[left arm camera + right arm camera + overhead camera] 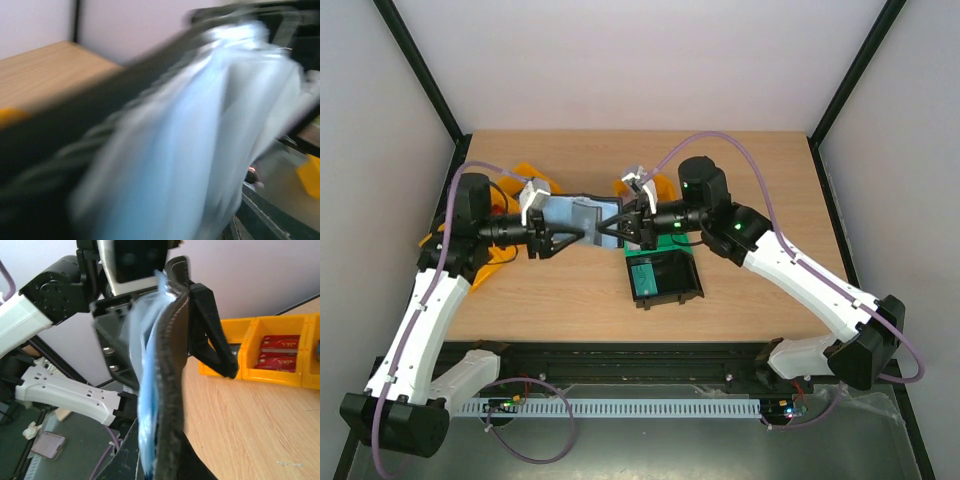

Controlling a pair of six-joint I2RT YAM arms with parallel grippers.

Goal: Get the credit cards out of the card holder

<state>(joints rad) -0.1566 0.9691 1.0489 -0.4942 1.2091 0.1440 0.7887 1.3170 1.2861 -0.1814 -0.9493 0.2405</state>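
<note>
The card holder (578, 217) is a black wallet with blue-grey lining, held open in the air between my two grippers. My left gripper (554, 238) is open around its left end and my right gripper (619, 226) is shut on its right end. In the right wrist view the card holder (161, 390) stands edge-on, black outside and blue lining, and runs down between my right gripper's jaws (160, 471). The left wrist view is blurred; the lining (200, 140) fills it and hides the fingers. Red credit cards (276, 352) lie in a yellow bin (260, 375). No card shows inside the holder.
A black plastic bin (672, 283) with a teal card (642, 274) stands in front of the right gripper. Yellow bins sit at the back left (528, 174), far left (490, 255) and behind the right gripper (660, 186). A green item (672, 238) lies under the right wrist.
</note>
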